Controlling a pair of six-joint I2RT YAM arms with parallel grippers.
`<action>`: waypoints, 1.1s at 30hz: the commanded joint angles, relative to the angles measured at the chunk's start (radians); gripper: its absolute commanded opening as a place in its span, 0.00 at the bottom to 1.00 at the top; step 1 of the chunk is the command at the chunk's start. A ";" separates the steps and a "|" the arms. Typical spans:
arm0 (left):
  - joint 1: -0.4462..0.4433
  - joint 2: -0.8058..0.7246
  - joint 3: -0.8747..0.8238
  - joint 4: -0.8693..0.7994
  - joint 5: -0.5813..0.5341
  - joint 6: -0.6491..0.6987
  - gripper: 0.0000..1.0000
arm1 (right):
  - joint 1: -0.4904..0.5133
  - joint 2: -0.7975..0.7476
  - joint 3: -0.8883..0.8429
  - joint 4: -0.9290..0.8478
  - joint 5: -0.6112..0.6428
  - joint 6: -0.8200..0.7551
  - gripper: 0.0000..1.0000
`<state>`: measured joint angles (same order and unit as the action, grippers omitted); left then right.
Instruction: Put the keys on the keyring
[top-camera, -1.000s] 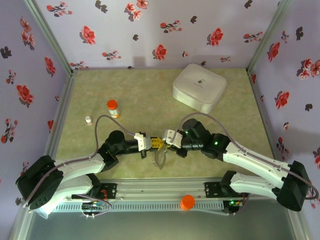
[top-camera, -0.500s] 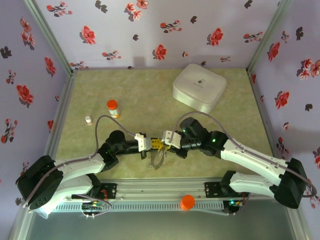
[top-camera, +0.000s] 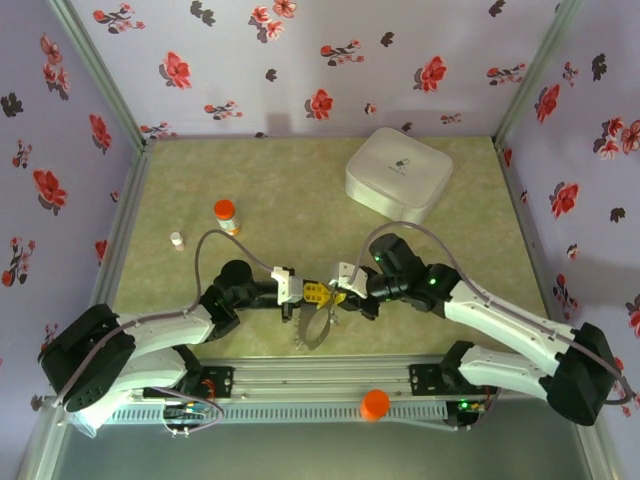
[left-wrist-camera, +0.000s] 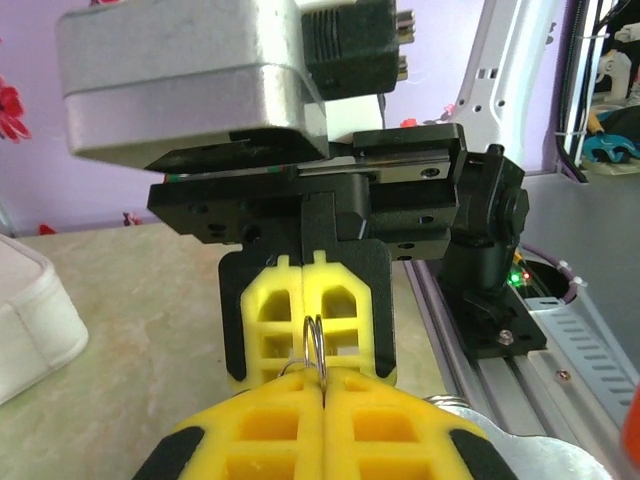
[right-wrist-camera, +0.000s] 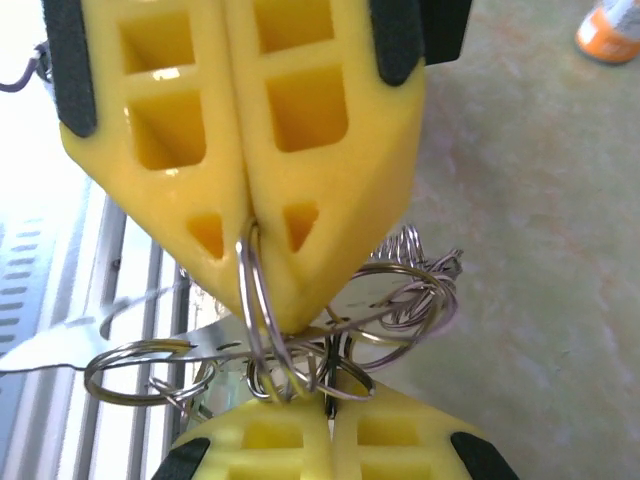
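Over the green table (top-camera: 300, 190), left gripper (top-camera: 313, 292) and right gripper (top-camera: 337, 296), tip-to-tip, both clamp the keyring (right-wrist-camera: 256, 300), probably to steady it.

A white box (top-camera: 398, 176) and an orange-capped vial (top-camera: 226, 215) stand well apart.

Box (top-camera: 398, 176) back right, vial (top-camera: 226, 215) left, keyring (right-wrist-camera: 252, 310) front centre

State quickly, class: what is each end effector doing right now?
Left end effector: closed on the keyring.
Right end effector: closed on the keyring.
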<state>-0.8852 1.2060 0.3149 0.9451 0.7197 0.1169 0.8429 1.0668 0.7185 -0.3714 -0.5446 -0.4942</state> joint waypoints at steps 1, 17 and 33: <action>-0.002 0.000 0.058 0.132 0.057 -0.013 0.00 | -0.003 0.033 0.043 -0.033 -0.057 -0.024 0.00; 0.003 0.001 0.043 0.087 -0.028 0.099 0.00 | -0.033 -0.144 0.000 0.010 0.067 0.011 0.36; 0.005 0.021 0.054 0.100 -0.016 0.081 0.00 | -0.025 -0.174 -0.014 0.113 -0.025 0.061 0.27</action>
<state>-0.8833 1.2247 0.3321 0.9745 0.7036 0.1898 0.8150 0.8799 0.7177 -0.3088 -0.5369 -0.4587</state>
